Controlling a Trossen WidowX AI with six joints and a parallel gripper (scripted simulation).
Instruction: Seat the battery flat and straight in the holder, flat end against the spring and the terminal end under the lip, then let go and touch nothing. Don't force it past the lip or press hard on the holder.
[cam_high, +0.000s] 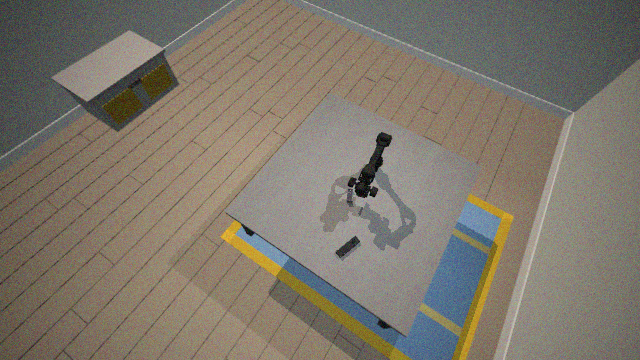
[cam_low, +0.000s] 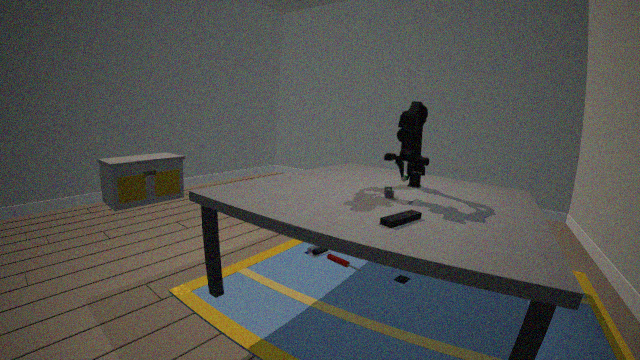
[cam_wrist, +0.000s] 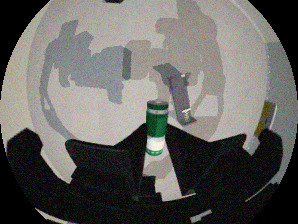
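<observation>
My gripper (cam_wrist: 155, 126) (cam_low: 405, 177) is shut on the battery (cam_wrist: 157, 120), a green cylinder with a white band near its lower end in the wrist view. The battery is held above the grey table (cam_high: 320, 130) (cam_low: 310, 195); its exact tilt is hard to tell. The holder (cam_wrist: 180, 97) (cam_high: 350, 195) (cam_low: 389, 192) is a small purple-grey tray on the table. It lies just beyond and to the right of the battery in the wrist view, apart from it. Its spring and lip are too small to tell apart.
A black oblong block (cam_high: 348, 247) (cam_low: 401, 219) lies on the table toward the front edge, away from the holder. A red-handled tool (cam_low: 338, 260) lies on the floor under the table. A cabinet (cam_high: 115, 65) (cam_low: 142, 180) stands off to the left.
</observation>
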